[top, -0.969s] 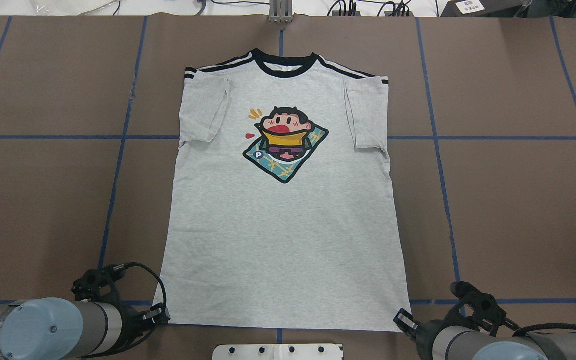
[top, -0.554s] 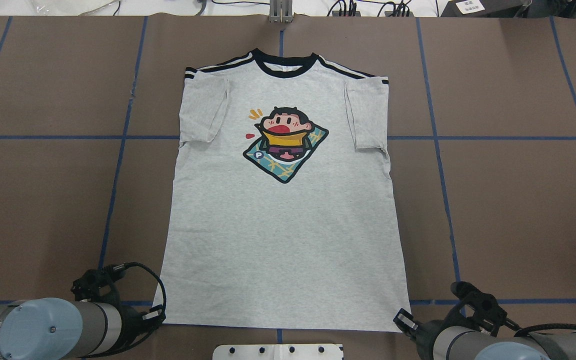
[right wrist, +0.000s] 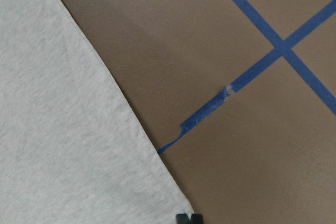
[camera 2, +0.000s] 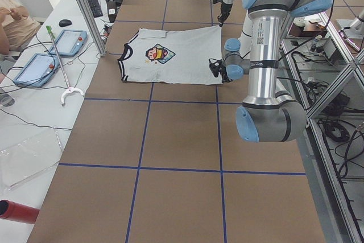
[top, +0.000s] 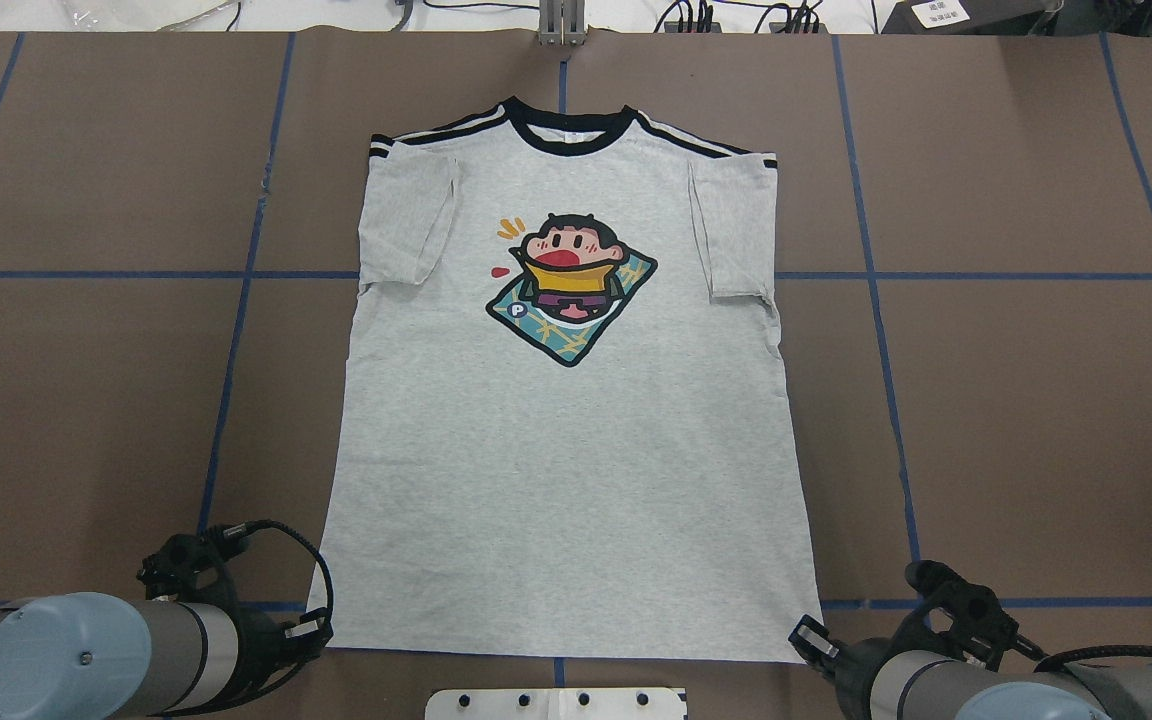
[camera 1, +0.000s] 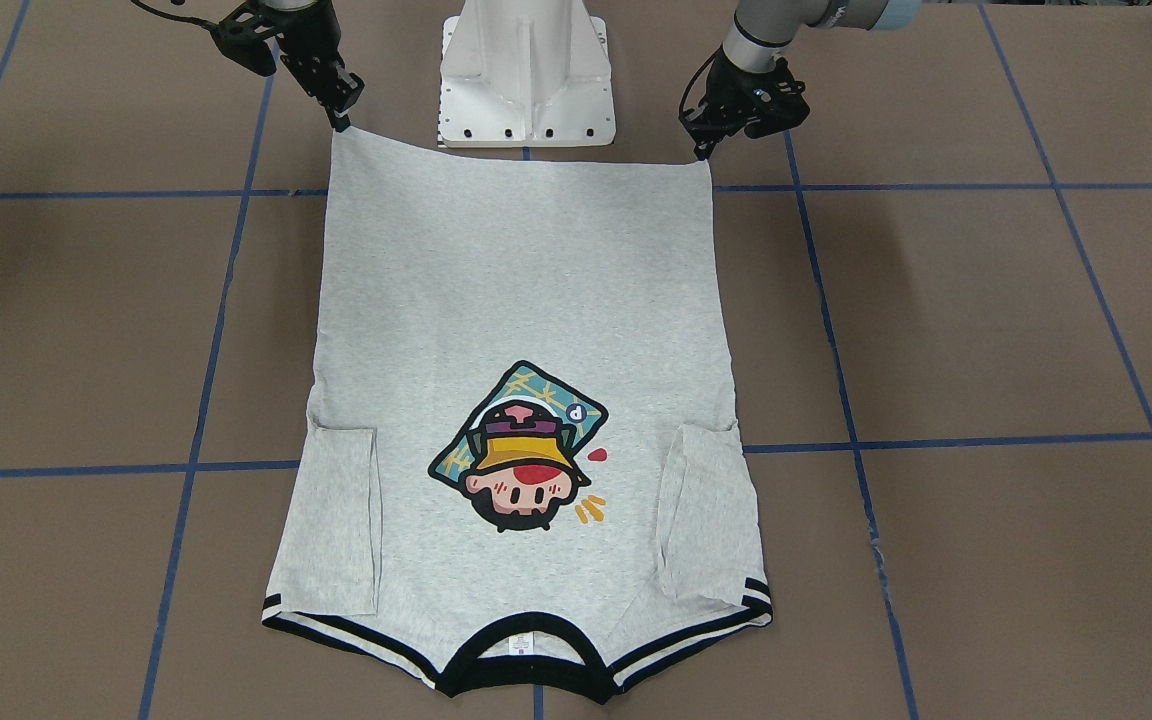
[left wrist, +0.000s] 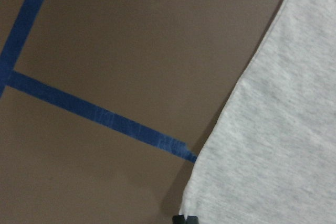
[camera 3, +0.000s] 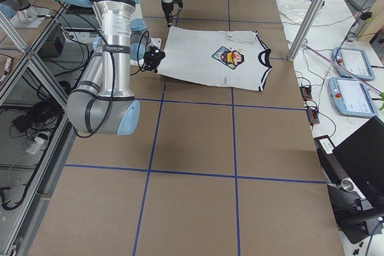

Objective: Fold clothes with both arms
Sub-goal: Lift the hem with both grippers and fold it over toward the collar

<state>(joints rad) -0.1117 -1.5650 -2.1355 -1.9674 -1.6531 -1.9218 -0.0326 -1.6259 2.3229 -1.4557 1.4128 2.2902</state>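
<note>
**A:** Where does the cloth lie?

**B:** The light heather-grey T-shirt with a black neckband and a cartoon print is spread flat, print up, in the middle of the brown paper-covered table with its blue tape grid. In the overhead view its long axis runs from 12 to 6 o'clock. The neckband is at 12, far from the robot, and the hem is at 6, close to the base. Both sleeves are turned in over the chest.

**A:** And the arms?

**B:** One is at each hem corner. The black left gripper sits at the T-shirt's 7 o'clock corner, and the black right gripper sits at its 5 o'clock corner. Each is right at its own corner, so neither has to cross.

**A:** Have they got hold?

**B:** Yes, both have. Each wrist view shows the grey corner ending right at a dark fingertip on the bottom edge. The jaws are pressed on the fabric.

**A:** So which way does the fold go?

**B:** In my judgement, toward 12 o'clock, since the bulk of the T-shirt lies that way from each gripper. With both corners pinched, the hem should travel straight along the long axis toward the neckband. The arms need to stay level, or the edge will skew.
</note>
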